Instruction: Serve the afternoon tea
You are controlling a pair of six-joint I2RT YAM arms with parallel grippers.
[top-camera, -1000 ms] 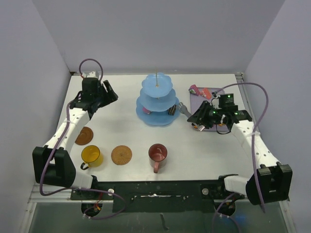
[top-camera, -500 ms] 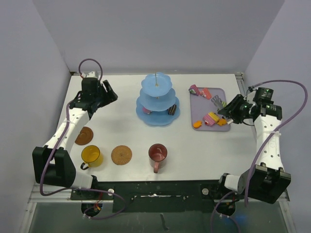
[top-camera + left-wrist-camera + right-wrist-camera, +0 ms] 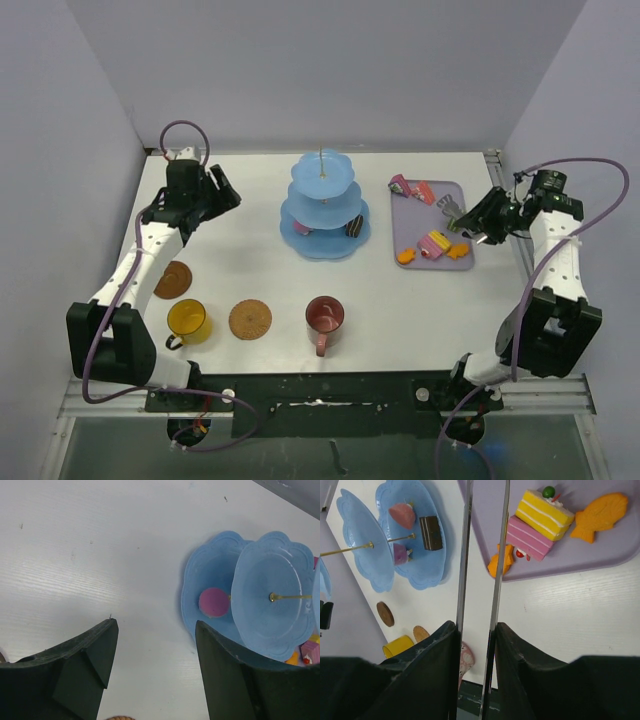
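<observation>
The light-blue three-tier stand stands mid-table; its bottom tier holds a chocolate piece and a pink cake. In the right wrist view the stand carries the chocolate piece and two pink cakes. My right gripper is shut on the metal tongs at the lilac tray's right edge; the tong arms are apart and empty. A yellow cake, a pink cake and an orange fish lie on the tray. My left gripper is open and empty, left of the stand.
The lilac tray lies right of the stand. The yellow mug, the dark-red mug and two brown coasters sit near the front edge. Walls close in on the left, the back and the right.
My right arm has drawn back with the tongs from beside the stand to the tray's right edge. The left arm has not moved.
</observation>
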